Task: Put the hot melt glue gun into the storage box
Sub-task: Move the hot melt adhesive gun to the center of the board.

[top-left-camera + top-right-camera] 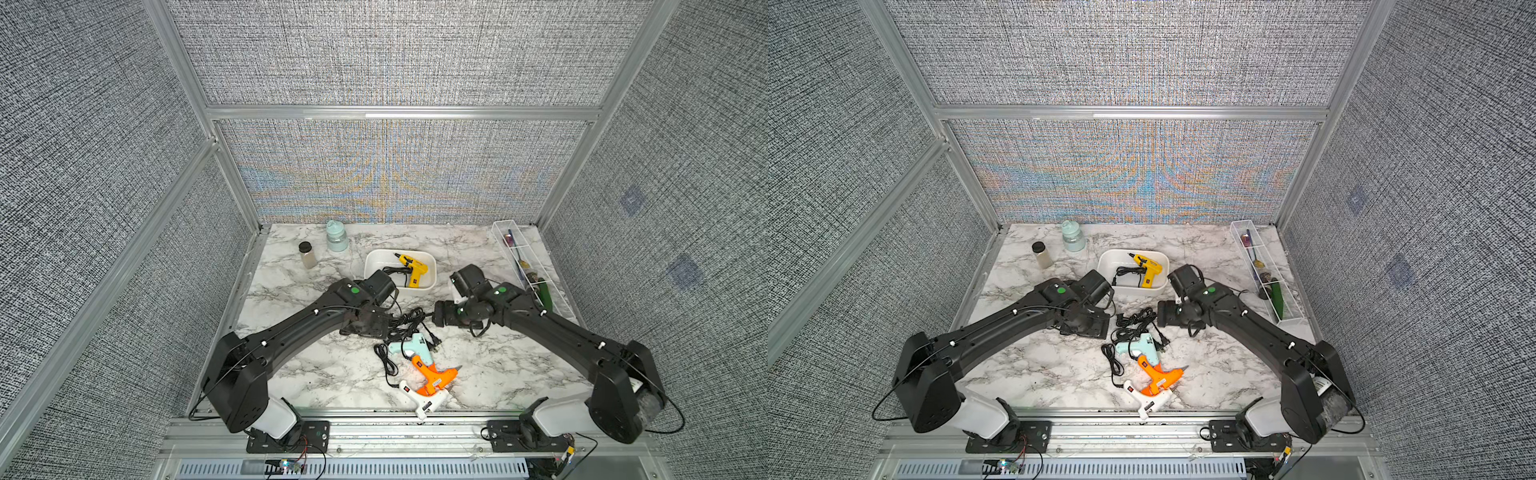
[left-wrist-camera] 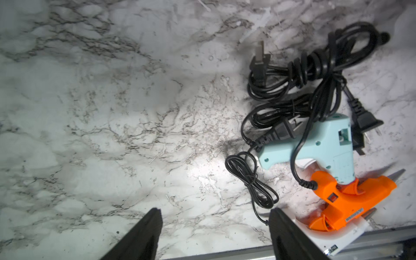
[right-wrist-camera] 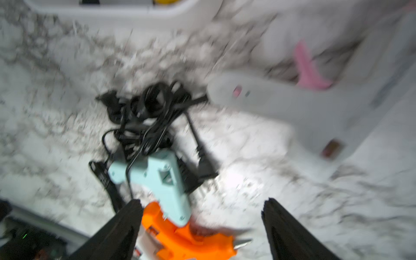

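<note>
- Step in hand, as I judge it: between guns. The yellow gun lies in the box with its cord, and four guns wait on the tabletop.
- Left tool: jaws well apart, holding nothing, over bare tabletop beside the pile.
- Right tool: jaws apart and nothing between them, though that view is blurred. A pink-trigger gun lies near it, outside the box.
- The teal gun, orange gun and white gun overlap near the front edge.
- The next move likely calls for closing on one gun body, lifting it clear and carrying it over the box wall.
- In the way: the knotted cords cross the teal gun and may drag its neighbours.
- A tray, jar and bottle stand well clear.
</note>
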